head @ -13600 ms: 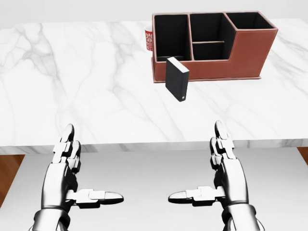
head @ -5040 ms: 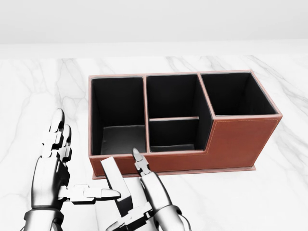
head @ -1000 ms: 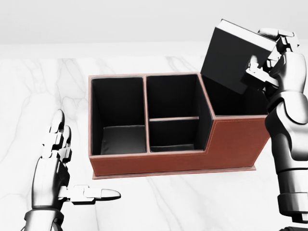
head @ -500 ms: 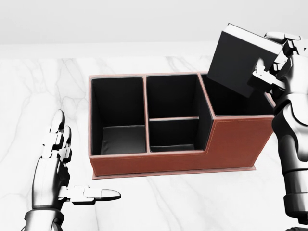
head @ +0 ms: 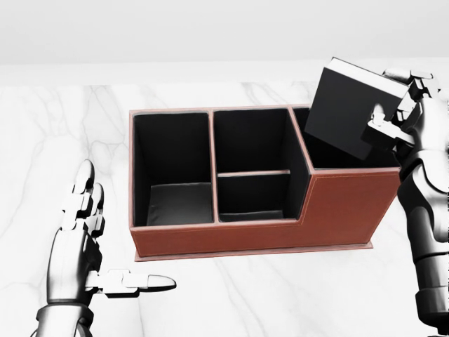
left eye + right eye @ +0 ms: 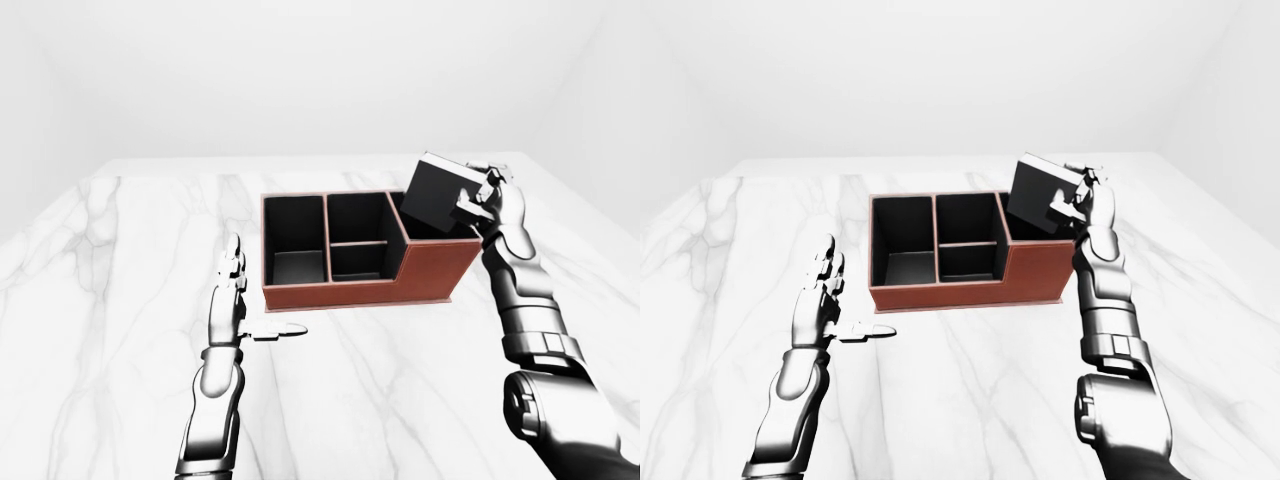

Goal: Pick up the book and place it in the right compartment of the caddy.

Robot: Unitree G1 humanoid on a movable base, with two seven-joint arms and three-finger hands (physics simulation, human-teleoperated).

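We have the book [image 5: 354,109] pinched in our right hand [image 5: 403,112], fingers closed on its right edge, and it hangs tilted over the right compartment [image 5: 347,151] of the caddy [image 5: 330,207], its lower corner dipping at or just inside the opening; whether it touches the rim we cannot tell. Our left hand [image 5: 81,242] is spread and empty, low at the left of the head view over the marble surface [image 5: 42,140], well apart from the caddy. The main risk, as we judge it, is the tilt: the book sits diagonal to the opening, so its lower left corner could catch on the divider between the middle and right compartments, or its right corner on the outer wall, and wedge across the top instead of dropping in. If we press down on a jammed book, the light caddy could slide or tip on the smooth marble. Our grip is only on one edge, so the book may also pivot or slip out early and land askew. Squaring it to the opening first would help.
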